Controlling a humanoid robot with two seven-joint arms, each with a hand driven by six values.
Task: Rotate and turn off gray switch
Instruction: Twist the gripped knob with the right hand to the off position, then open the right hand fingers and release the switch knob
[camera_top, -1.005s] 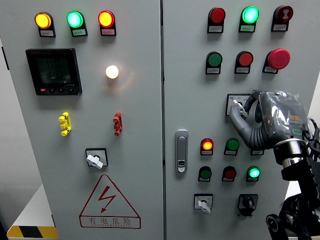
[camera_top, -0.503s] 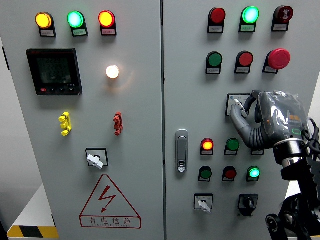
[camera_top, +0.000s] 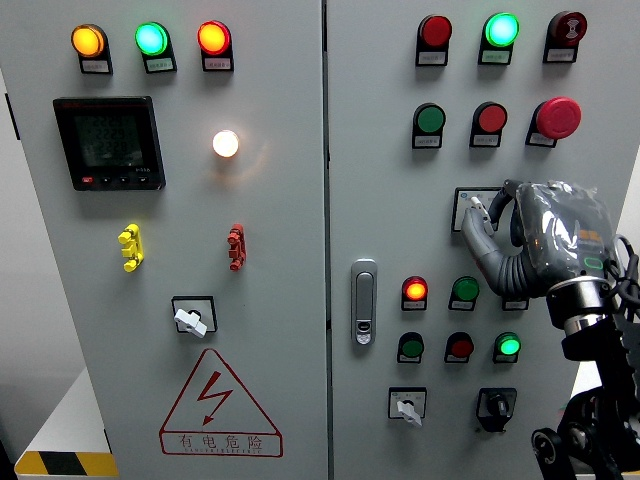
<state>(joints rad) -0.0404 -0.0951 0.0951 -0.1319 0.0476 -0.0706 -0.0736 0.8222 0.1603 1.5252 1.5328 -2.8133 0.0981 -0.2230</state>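
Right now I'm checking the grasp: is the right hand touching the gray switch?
Touching. In the head view the right hand covers most of the gray switch, and its fingers lie against the knob with no visible gap.

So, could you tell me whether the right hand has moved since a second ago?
No. The right hand stays at the gray switch, in the same spot relative to the red mushroom button.

Gray switch right door, mostly hidden.
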